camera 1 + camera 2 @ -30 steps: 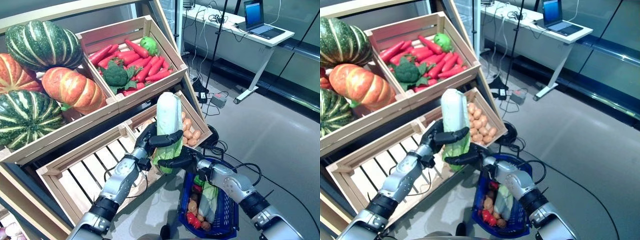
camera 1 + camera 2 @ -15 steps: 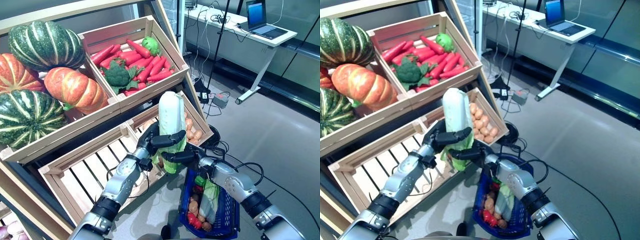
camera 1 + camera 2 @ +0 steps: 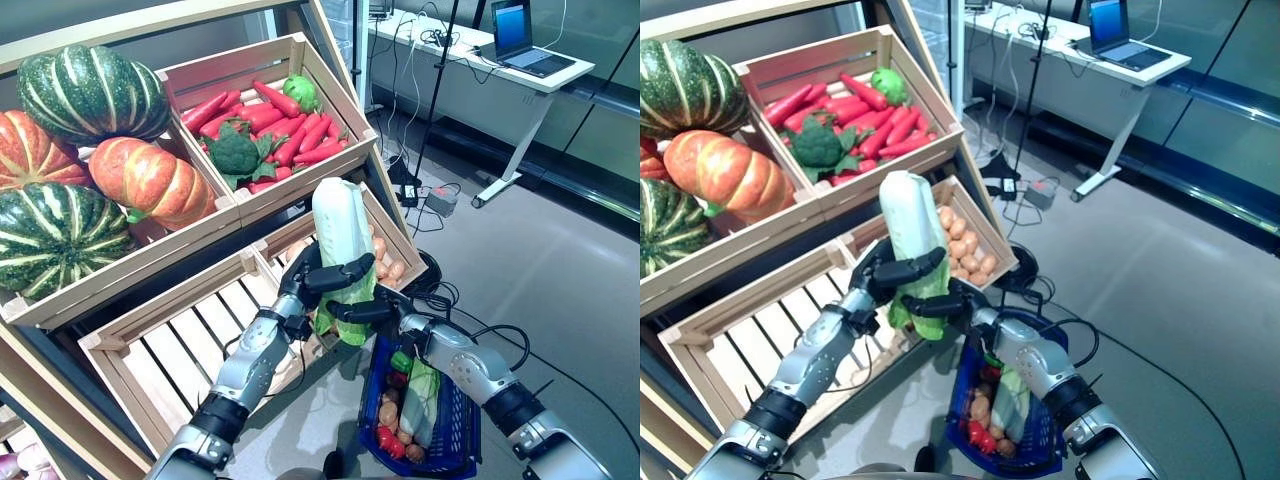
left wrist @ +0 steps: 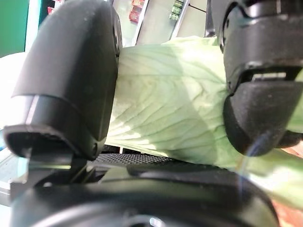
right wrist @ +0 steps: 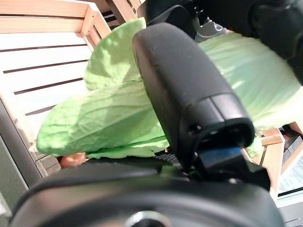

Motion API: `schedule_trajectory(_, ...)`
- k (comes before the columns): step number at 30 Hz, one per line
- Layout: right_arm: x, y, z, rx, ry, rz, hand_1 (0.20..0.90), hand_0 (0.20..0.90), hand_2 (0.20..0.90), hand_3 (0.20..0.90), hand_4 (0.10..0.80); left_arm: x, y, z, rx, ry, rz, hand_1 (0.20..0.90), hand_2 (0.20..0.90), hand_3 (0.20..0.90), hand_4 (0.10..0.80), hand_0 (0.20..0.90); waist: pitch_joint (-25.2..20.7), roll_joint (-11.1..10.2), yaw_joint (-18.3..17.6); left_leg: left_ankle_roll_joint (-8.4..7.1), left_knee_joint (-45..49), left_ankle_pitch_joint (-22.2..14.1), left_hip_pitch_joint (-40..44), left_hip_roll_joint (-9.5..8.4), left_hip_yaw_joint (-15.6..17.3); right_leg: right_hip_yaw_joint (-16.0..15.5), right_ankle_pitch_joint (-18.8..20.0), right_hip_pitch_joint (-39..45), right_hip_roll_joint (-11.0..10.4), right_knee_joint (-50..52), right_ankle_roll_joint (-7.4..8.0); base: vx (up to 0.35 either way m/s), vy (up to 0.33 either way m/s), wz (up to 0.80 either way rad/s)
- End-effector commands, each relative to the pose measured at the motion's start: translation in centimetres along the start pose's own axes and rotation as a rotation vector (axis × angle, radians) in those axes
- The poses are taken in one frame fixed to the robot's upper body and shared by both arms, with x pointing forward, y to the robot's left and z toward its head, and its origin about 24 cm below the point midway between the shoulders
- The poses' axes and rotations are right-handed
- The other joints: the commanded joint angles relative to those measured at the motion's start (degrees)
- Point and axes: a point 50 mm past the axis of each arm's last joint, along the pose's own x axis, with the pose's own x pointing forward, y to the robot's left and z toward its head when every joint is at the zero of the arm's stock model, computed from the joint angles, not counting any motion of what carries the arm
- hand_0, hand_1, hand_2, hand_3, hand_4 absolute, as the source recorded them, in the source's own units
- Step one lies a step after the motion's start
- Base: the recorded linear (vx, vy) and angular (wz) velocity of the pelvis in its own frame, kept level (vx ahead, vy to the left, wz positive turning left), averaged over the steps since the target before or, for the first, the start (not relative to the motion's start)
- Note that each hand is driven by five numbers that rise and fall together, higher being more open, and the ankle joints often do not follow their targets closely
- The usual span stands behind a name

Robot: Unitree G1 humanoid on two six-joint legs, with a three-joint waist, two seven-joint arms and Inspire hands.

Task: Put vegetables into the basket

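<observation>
A long napa cabbage (image 3: 338,215), white with green leaves at its lower end, stands upright in the air in front of the stand, just left of the blue basket (image 3: 468,415). My left hand (image 3: 318,277) is curled round its middle. My right hand (image 3: 362,311) grips its leafy lower end from the basket's side. The left wrist view shows the leaves (image 4: 165,109) between my fingers (image 4: 71,80) and thumb. The right wrist view shows my thumb (image 5: 189,94) across the leaves (image 5: 104,118). In the basket lie a pale green leafy vegetable (image 3: 420,395), potatoes and red peppers.
A wooden stand (image 3: 180,250) with sloping crates rises at the left. A slatted crate (image 3: 170,350) lies under my left arm, and a crate of potatoes (image 3: 385,262) lies behind the cabbage. A desk with a laptop (image 3: 510,60) stands at the back right, across open grey floor (image 3: 560,280).
My right hand has risen a little and closed on the cabbage's leafy end. The cabbage has tipped a little, still held by my left hand.
</observation>
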Motion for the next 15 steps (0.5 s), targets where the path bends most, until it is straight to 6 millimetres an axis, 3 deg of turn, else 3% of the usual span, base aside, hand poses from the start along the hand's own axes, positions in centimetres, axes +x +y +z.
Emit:
schedule_trajectory(1,0.7,8.4,10.9,0.076,-0.532,0.418,0.300,0.300,0.300,0.300,0.400,1.8,-1.3,0.9,-0.030,-0.076,-0.005,0.900,0.900,0.900,0.800,0.900,-5.1,-0.1,-0.5,-1.21,-0.4,-5.6,2.8,0.44,-2.4,0.4,3.3,-3.0,0.8,1.8,-4.37,0.000,0.000,0.00)
schedule_trajectory(10,0.6,7.3,10.4,0.076,-0.508,0.378,0.300,0.300,0.300,0.300,0.400,1.7,-0.5,0.9,-0.046,-0.070,0.049,0.900,0.900,0.900,0.800,0.900,-5.2,-0.3,-0.9,-1.24,-0.4,-5.7,2.6,0.51,-2.1,0.6,3.6,-3.1,0.9,1.4,-4.24,0.000,0.000,0.00)
schedule_trajectory(15,0.3,4.7,9.1,0.076,-0.469,0.267,0.300,0.300,0.300,0.300,0.400,1.0,1.0,0.7,-0.047,-0.069,0.101,0.900,0.900,0.900,0.800,0.900,-5.3,-0.3,-1.2,-1.33,-0.4,-5.7,2.6,0.68,-1.4,0.8,3.7,-3.1,0.9,1.2,-4.08,0.000,0.000,0.00)
